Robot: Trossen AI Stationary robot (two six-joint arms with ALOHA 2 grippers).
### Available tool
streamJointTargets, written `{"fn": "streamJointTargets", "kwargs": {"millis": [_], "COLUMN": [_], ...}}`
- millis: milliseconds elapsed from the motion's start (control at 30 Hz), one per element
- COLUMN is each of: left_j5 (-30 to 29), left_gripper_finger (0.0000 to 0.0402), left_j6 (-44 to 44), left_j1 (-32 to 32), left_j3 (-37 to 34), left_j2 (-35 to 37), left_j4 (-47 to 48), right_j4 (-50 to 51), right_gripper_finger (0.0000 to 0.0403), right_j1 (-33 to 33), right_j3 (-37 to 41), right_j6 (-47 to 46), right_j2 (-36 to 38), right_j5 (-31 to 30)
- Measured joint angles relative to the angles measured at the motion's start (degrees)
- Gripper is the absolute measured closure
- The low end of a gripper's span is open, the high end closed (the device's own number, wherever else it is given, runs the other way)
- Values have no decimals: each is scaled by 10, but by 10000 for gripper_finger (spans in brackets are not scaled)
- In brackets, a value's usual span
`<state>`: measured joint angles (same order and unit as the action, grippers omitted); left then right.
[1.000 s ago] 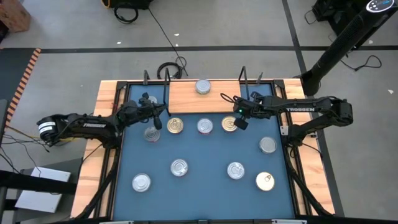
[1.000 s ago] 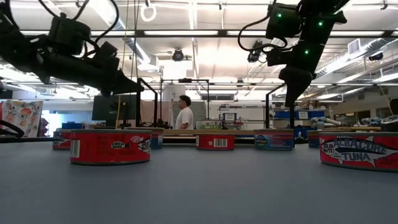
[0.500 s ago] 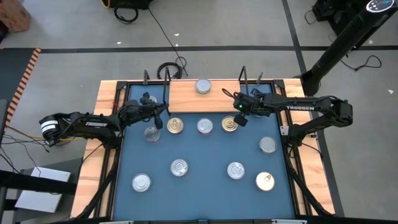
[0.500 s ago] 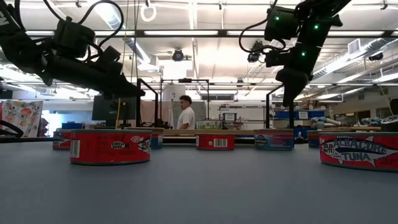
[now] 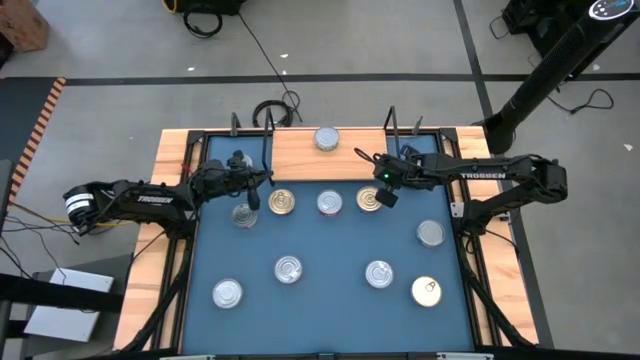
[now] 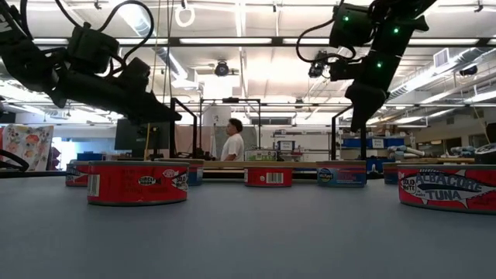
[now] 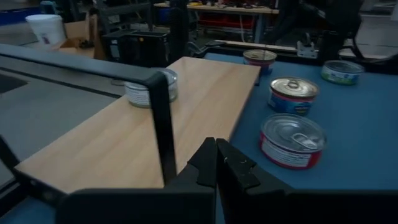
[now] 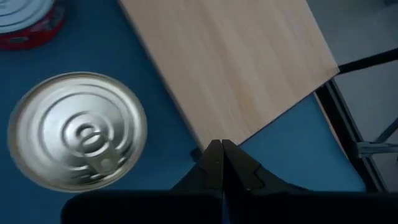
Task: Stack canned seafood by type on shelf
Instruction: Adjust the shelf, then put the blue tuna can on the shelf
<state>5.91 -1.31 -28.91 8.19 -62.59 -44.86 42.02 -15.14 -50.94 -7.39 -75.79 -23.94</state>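
The overhead view shows one silver-topped tin [image 5: 326, 138] on the wooden shelf [image 5: 300, 158] and ten on the blue bench [image 5: 330, 300]; the low and wrist views show red label sides. Left gripper [image 5: 268, 178] and right gripper [image 5: 362, 157] hover at the shelf ends, jaws closed and empty.

White capitals reading "TROSSEN" stand along the forearm of the right arm [image 5: 480, 177] in the high view; the matching white lettering on the left arm [image 5: 145, 199] is too small to make out with certainty. In the low view, the red tin [image 6: 448, 188] at the right edge of the table carries "ALBACORE TUNA" in large letters on its side, with smaller print beside it that cannot be read. The red tin [image 6: 137, 183] toward the left bears a barcode and two round emblems whose wording is illegible. Another red tin [image 6: 268, 176] farther back shows only a barcode.
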Motion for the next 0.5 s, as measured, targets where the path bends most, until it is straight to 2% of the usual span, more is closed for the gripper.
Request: {"fn": "streamJointTargets", "kwargs": {"millis": [233,500], "left_j5": [38,38], "left_gripper_finger": [396,396], "left_j6": [-16,-42], "left_j1": [13,58], "left_j3": [0,0], "left_j2": [0,0], "left_j4": [2,2], "right_j4": [0,0], "right_gripper_finger": [396,396], "right_j1": [26,70], "right_j3": [0,0], "right_j6": [-17,-44], "right_j2": [0,0], "right_j5": [1,10]}}
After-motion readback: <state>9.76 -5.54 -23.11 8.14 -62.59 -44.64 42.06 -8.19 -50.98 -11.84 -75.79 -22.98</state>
